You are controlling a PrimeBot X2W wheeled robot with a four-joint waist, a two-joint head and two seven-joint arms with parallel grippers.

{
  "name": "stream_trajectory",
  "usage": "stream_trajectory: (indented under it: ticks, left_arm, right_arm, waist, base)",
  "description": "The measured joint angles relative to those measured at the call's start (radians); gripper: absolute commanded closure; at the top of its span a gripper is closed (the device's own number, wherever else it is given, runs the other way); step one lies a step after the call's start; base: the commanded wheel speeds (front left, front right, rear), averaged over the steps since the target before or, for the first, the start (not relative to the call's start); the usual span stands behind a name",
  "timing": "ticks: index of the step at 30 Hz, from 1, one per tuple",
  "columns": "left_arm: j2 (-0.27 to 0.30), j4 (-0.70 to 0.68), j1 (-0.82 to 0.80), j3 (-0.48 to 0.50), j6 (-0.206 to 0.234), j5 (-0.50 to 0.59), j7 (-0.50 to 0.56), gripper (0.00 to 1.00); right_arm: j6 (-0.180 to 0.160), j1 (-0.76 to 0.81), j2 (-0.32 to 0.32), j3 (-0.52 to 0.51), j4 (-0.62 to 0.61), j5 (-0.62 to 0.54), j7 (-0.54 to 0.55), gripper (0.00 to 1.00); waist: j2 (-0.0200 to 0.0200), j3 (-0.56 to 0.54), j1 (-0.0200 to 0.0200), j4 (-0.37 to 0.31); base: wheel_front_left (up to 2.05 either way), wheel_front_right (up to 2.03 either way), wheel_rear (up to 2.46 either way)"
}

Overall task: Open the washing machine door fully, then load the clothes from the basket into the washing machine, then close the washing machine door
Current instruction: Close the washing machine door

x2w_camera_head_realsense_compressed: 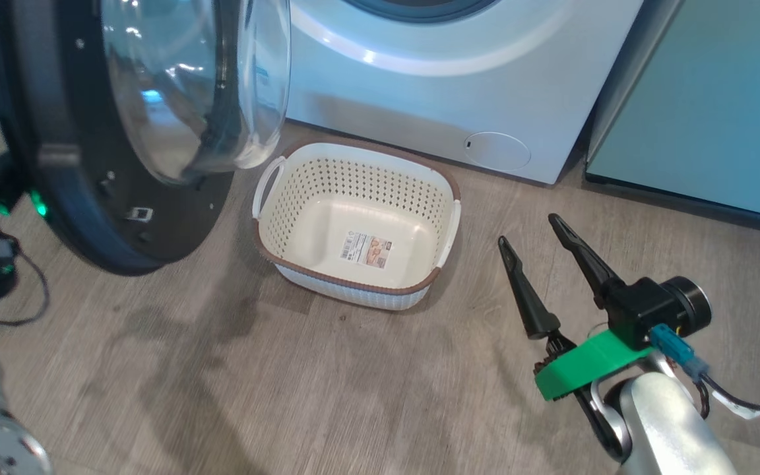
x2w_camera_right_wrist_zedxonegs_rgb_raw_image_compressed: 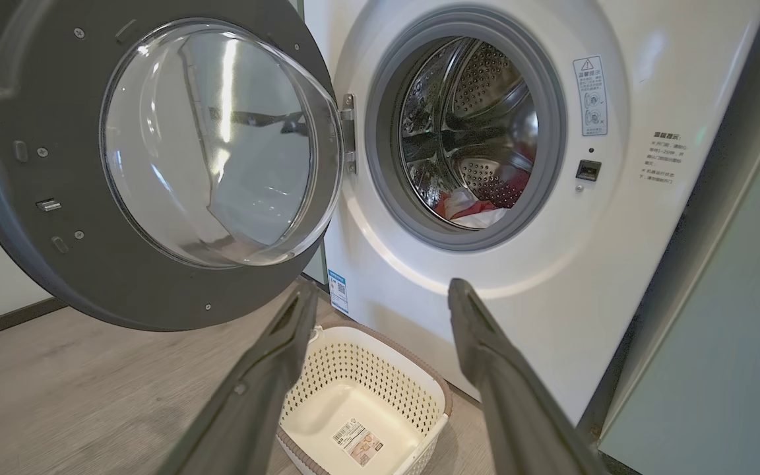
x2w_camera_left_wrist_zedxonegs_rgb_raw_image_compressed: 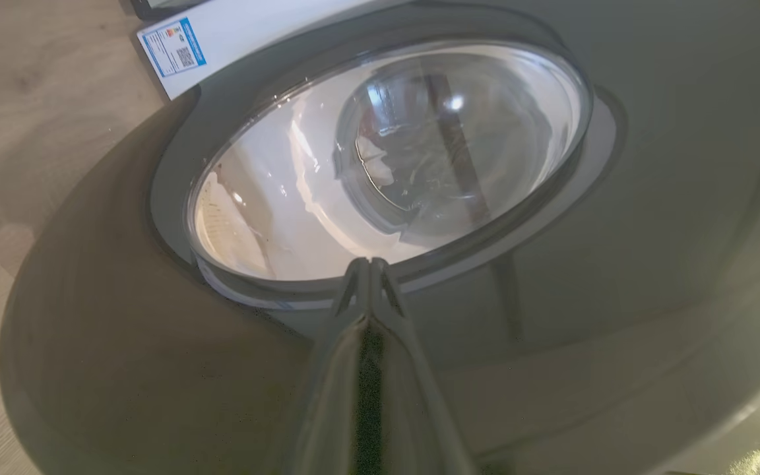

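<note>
The washing machine (x2w_camera_head_realsense_compressed: 452,99) stands with the washing machine door (x2w_camera_head_realsense_compressed: 57,165) swung out to the left, inner side and glass bowl facing me. Red and white clothes (x2w_camera_right_wrist_zedxonegs_rgb_raw_image_compressed: 469,208) lie in the steel drum. On the floor below the opening, the white basket (x2w_camera_head_realsense_compressed: 353,191) holds nothing but its paper label. My left gripper (x2w_camera_left_wrist_zedxonegs_rgb_raw_image_compressed: 370,264) is shut, its tips at the door's outer face (x2w_camera_left_wrist_zedxonegs_rgb_raw_image_compressed: 156,369) just below the glass; whether they touch it I cannot tell. My right gripper (x2w_camera_head_realsense_compressed: 529,231) hangs open right of the basket, holding nothing; its wrist view has it (x2w_camera_right_wrist_zedxonegs_rgb_raw_image_compressed: 383,290) pointing at the machine front (x2w_camera_right_wrist_zedxonegs_rgb_raw_image_compressed: 617,264) above the basket (x2w_camera_right_wrist_zedxonegs_rgb_raw_image_compressed: 367,382).
A pale teal cabinet (x2w_camera_head_realsense_compressed: 703,99) stands right of the machine. A dark cable (x2w_camera_head_realsense_compressed: 24,290) loops on the wood floor at the left, by my left arm. Bare floor lies in front of the basket. The round service flap (x2w_camera_head_realsense_compressed: 497,150) sits low on the machine.
</note>
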Motion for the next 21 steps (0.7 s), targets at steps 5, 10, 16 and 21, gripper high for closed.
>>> stream_trajectory:
  ticks: [5, 10, 16, 21]
  left_arm:
    - [-0.068, -0.076, 0.065, -0.014, 0.0, -0.037, 0.042, 1.0]
    - [-0.138, -0.156, 0.122, -0.035, 0.0, -0.07, 0.097, 1.0]
    - [-0.208, -0.234, 0.188, -0.069, 0.001, -0.088, 0.143, 1.0]
    - [-0.227, -0.281, 0.206, -0.095, 0.013, -0.139, 0.151, 1.0]
  right_arm:
    - [0.0, 0.011, 0.0, -0.004, -0.003, 0.0, 0.0, 0.0]
    - [0.0, 0.011, 0.001, -0.006, -0.005, 0.0, -0.001, 0.0]
    - [0.0, 0.011, 0.002, -0.006, -0.012, 0.001, -0.001, 0.0]
    - [0.0, 0.011, 0.002, -0.01, -0.022, 0.001, -0.001, 0.0]
  waist:
    - [0.0, -0.01, 0.0, -0.017]
    - [0.0, -0.015, 0.0, -0.041]
    - [0.0, -0.008, 0.0, -0.078]
    - [0.0, 0.009, 0.0, -0.116]
  base:
    - [0.0, 0.0, 0.0]
    - [0.0, 0.0, 0.0]
    - [0.0, 0.0, 0.0]
    - [0.0, 0.0, 0.0]
